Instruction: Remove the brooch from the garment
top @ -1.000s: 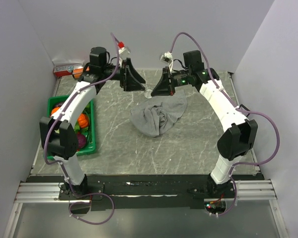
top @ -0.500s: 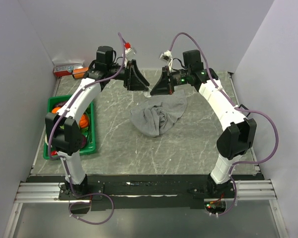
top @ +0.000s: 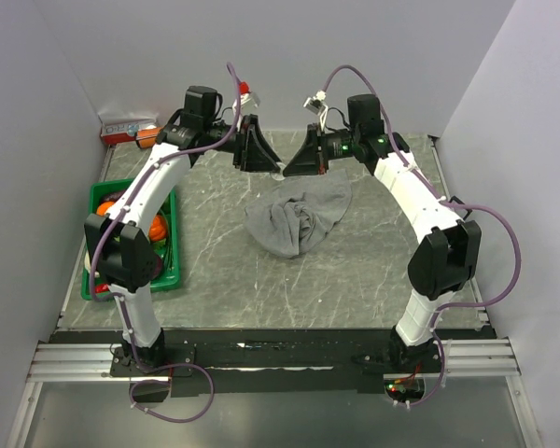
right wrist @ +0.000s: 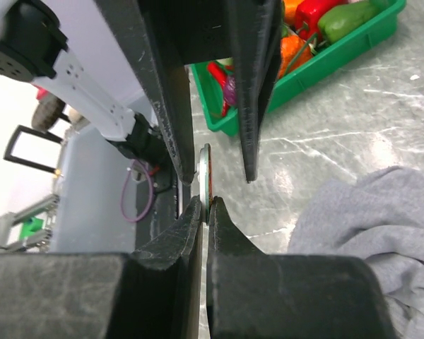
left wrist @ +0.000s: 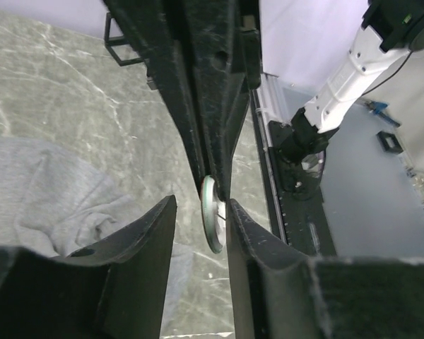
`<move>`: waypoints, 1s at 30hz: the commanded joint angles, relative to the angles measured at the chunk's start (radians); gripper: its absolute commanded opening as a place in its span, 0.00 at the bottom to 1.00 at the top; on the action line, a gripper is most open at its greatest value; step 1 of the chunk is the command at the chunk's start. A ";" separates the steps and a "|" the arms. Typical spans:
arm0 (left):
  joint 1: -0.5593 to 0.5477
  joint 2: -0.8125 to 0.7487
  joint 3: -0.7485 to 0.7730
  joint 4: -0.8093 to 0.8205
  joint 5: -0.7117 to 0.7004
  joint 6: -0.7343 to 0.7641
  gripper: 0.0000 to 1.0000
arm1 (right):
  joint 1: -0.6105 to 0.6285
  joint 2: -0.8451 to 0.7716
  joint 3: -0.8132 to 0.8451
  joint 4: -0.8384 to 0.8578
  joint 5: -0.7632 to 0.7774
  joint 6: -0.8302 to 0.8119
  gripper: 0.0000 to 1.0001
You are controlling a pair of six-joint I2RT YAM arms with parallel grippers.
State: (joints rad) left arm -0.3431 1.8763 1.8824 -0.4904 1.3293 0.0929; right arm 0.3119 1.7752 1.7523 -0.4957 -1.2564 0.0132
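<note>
The brooch [right wrist: 205, 173], a small whitish disc seen edge-on, is held off the table at the far middle, clear of the garment. My right gripper [right wrist: 205, 205] is shut on its lower edge. My left gripper [left wrist: 201, 205] is open, its jaws on either side of the brooch [left wrist: 212, 212]; one finger is close beside it, the other stands apart. In the top view the two grippers meet tip to tip, left [top: 271, 165] and right [top: 288, 169]. The grey garment [top: 297, 219] lies rumpled on the table just below them, and also shows in the left wrist view [left wrist: 49, 191] and the right wrist view [right wrist: 381, 226].
A green crate [top: 171, 273] of toy vegetables stands at the table's left edge, and shows in the right wrist view [right wrist: 339, 49]. A red-and-white box [top: 126, 129] lies at the back left corner. Grey walls close in the back and both sides.
My left gripper has moved right, toward the right gripper, and now straddles the brooch. The right gripper has stayed at the same height with the brooch. The garment has not moved.
</note>
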 commanded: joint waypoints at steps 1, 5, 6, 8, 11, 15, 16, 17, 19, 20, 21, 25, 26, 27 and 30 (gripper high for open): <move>-0.013 -0.003 0.049 -0.092 -0.038 0.136 0.37 | -0.011 0.007 -0.007 0.149 -0.081 0.140 0.00; -0.020 -0.005 0.052 -0.106 -0.062 0.157 0.35 | -0.013 0.013 -0.014 0.197 -0.101 0.186 0.00; -0.022 -0.003 0.053 -0.111 -0.067 0.169 0.34 | -0.013 0.013 -0.014 0.210 -0.109 0.194 0.00; -0.025 -0.002 0.057 -0.116 -0.076 0.174 0.32 | -0.011 0.013 -0.016 0.220 -0.113 0.208 0.00; -0.028 0.004 0.063 -0.117 -0.091 0.185 0.29 | -0.011 0.012 -0.020 0.229 -0.120 0.217 0.00; -0.030 0.004 0.072 -0.126 -0.091 0.191 0.33 | -0.013 0.006 -0.033 0.218 -0.118 0.205 0.00; -0.030 0.003 0.075 -0.138 -0.091 0.202 0.44 | -0.011 0.004 -0.037 0.214 -0.115 0.200 0.00; -0.030 0.000 0.086 -0.173 -0.094 0.241 0.49 | -0.014 0.003 -0.039 0.209 -0.113 0.196 0.00; -0.027 -0.017 0.093 -0.207 -0.107 0.280 0.64 | -0.017 0.004 -0.030 0.186 -0.106 0.160 0.00; -0.020 -0.034 0.099 -0.239 -0.107 0.309 0.67 | -0.019 0.007 -0.027 0.149 -0.097 0.140 0.00; -0.013 -0.040 0.104 -0.253 -0.107 0.315 0.71 | -0.022 0.009 -0.022 0.125 -0.091 0.092 0.00; 0.051 -0.066 0.112 -0.319 -0.075 0.315 0.75 | -0.036 0.015 0.001 -0.052 -0.064 -0.103 0.00; 0.058 -0.071 0.104 -0.332 -0.079 0.324 0.75 | -0.033 0.012 -0.004 -0.079 -0.063 -0.136 0.00; 0.064 -0.074 0.092 -0.355 -0.084 0.332 0.73 | -0.031 0.009 -0.010 -0.114 -0.063 -0.172 0.00; 0.076 -0.080 0.026 -0.346 -0.050 0.295 0.69 | -0.030 -0.002 -0.034 -0.141 -0.067 -0.205 0.00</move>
State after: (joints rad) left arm -0.2890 1.8614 1.9457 -0.7944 1.2335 0.3779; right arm 0.2871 1.7958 1.7184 -0.5320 -1.3212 -0.0505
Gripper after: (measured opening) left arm 0.713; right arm 0.053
